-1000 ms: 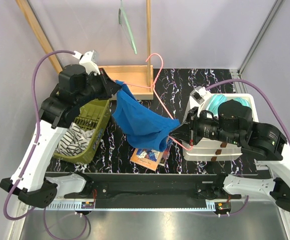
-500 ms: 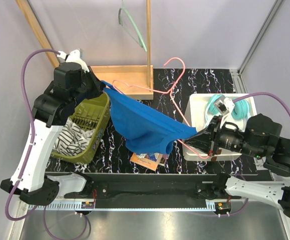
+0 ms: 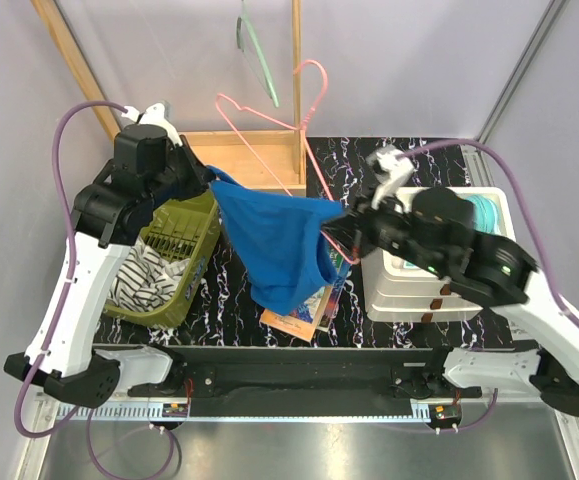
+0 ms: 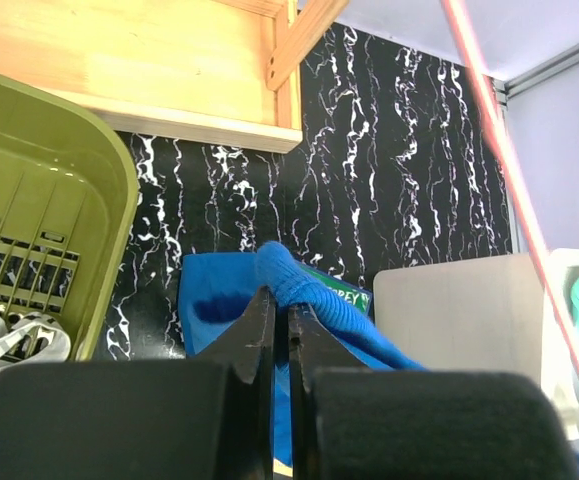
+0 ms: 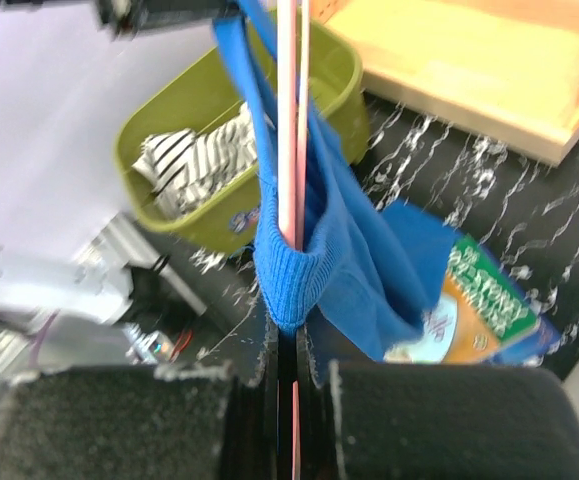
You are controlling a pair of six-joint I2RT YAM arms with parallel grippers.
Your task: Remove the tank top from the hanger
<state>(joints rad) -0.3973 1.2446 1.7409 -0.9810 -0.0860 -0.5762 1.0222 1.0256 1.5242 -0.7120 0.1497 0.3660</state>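
The blue tank top (image 3: 274,245) hangs in the air between my two grippers over the black marbled table. My left gripper (image 3: 212,180) is shut on one ribbed strap (image 4: 294,285) at the garment's upper left. The pink wire hanger (image 3: 269,110) stands tilted up behind the top, and its lower wire runs down to my right gripper (image 3: 344,222). In the right wrist view that gripper (image 5: 291,335) is shut on the pink wire (image 5: 291,120), with the tank top's ribbed edge (image 5: 287,280) looped over the wire right at the fingertips.
An olive basket (image 3: 194,225) with striped cloth stands at the left. Behind it is a wooden tray and frame (image 3: 259,160), with a green hanger (image 3: 257,55) hanging above. A book (image 3: 309,305) lies under the top. A white bin (image 3: 424,295) sits at the right.
My right arm has swung left and up, tipping the hanger upright and bringing the top's right end closer to the left gripper. The fabric now hangs narrower. The left gripper has closed fully on the strap.
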